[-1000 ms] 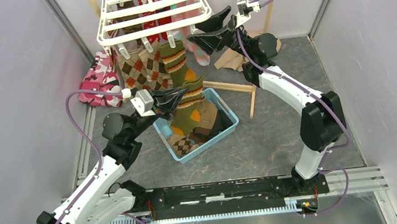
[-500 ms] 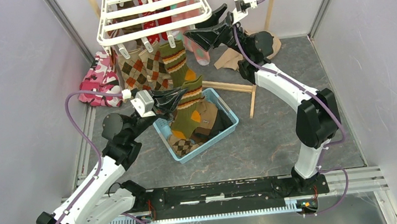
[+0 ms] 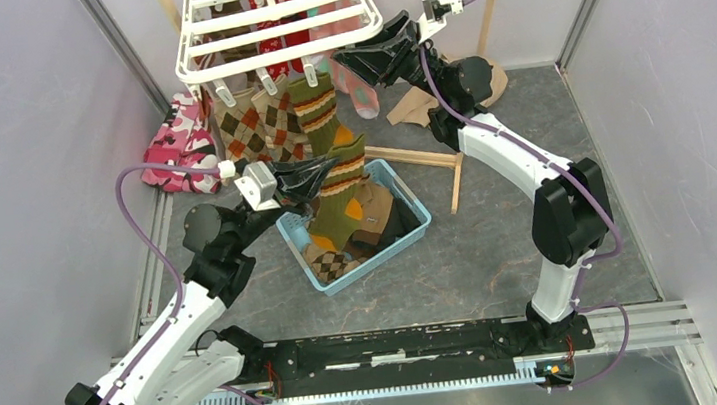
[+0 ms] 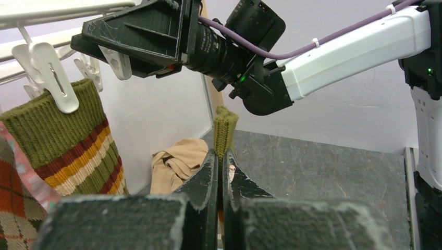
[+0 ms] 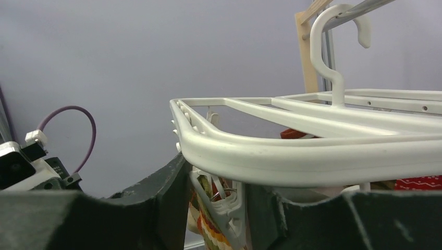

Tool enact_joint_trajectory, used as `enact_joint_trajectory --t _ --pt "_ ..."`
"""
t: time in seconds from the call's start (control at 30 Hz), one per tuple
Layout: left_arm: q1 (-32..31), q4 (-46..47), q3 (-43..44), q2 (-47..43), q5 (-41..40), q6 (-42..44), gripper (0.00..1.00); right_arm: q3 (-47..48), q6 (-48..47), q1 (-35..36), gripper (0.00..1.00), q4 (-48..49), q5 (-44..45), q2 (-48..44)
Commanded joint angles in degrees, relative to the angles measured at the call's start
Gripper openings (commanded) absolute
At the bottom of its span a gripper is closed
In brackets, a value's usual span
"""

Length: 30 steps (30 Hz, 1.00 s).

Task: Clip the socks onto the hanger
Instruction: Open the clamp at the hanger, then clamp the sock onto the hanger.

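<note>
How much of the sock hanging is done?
Argyle socks and a striped olive green sock already hang from the white plastic clip hanger. The left end effector holds another olive green sock while the right end effector straddles a white clip. More socks wait in the blue plastic basket.

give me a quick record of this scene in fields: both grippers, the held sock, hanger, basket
left gripper: shut on the cuff of an olive sock, above the basket
right gripper: jaws either side of a clip under the rim of the hanger; squeeze unclear
hanger: argyle socks and a striped olive sock already clipped
basket: blue, more socks inside
</note>
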Motion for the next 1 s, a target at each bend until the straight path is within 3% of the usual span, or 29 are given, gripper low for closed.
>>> enact_joint_trajectory --t 0.0,0.27,0.43,0.57,0.97 --pt "0.03 2.08 3.38 0.53 -2.15 1.02 0.02 3.21 0.61 0.13 0.41 2.69 -1.42 -0.43" --pt "0.03 1.89 6.35 4.55 -5.85 -0.95 0.02 3.15 -0.12 0.24 0.13 1.22 -2.08 -1.14" --pt "0.03 1.85 8.85 7.61 -7.92 -0.9 0.02 2.36 0.45 0.24 0.04 1.26 -1.85 -1.59" --pt "0.03 -1.49 12.76 10.87 -10.95 -1.55 0.02 2.21 1.94 0.19 0.0 2.47 -1.96 -1.69" --pt "0.03 -7.9 20.58 17.16 -15.26 -3.76 0.02 1.78 4.2 0.24 0.0 4.54 -2.22 -1.6"
